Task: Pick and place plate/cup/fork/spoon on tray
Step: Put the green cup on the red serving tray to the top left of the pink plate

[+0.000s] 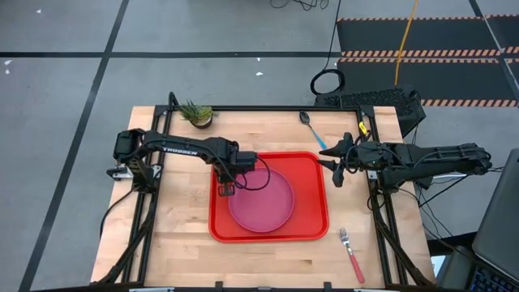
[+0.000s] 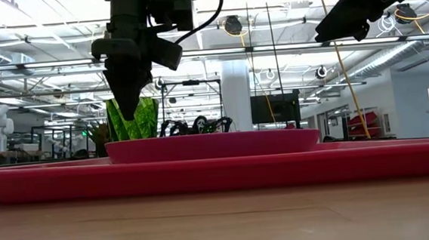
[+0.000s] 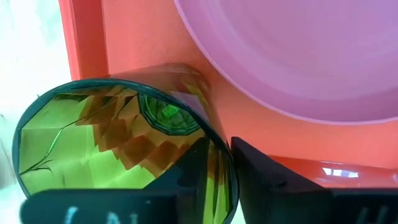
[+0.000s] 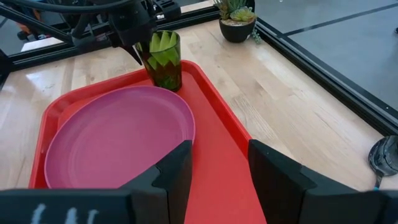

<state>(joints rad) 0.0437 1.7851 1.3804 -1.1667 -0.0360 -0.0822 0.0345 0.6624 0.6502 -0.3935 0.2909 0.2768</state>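
The green cup (image 4: 165,62) stands upright on the red tray (image 1: 312,227), at its far left beside the pink plate (image 1: 263,203), which lies flat on the tray. My left gripper (image 3: 217,149) points straight down over the cup's rim, slightly open, one finger inside the cup and one outside. My right gripper (image 4: 221,168) hangs open above the tray's right edge, holding nothing. The blue-handled spoon (image 1: 312,130) lies on the table beyond the tray. The red-handled fork (image 1: 353,255) lies near the front right corner. My left gripper straddles the cup's wall at the rim (image 3: 229,180) on the plate's side, coming from above. A strip of green wall shows between the inner finger (image 3: 193,177) and the rim. Whether the outer finger (image 3: 267,183) touches the wall, I cannot tell. The cup rests on the tray.
A small potted plant (image 1: 197,113) stands at the table's far left corner. Bare wood lies left of the tray and along the near edge. The black frame rails (image 1: 381,203) run down both table sides.
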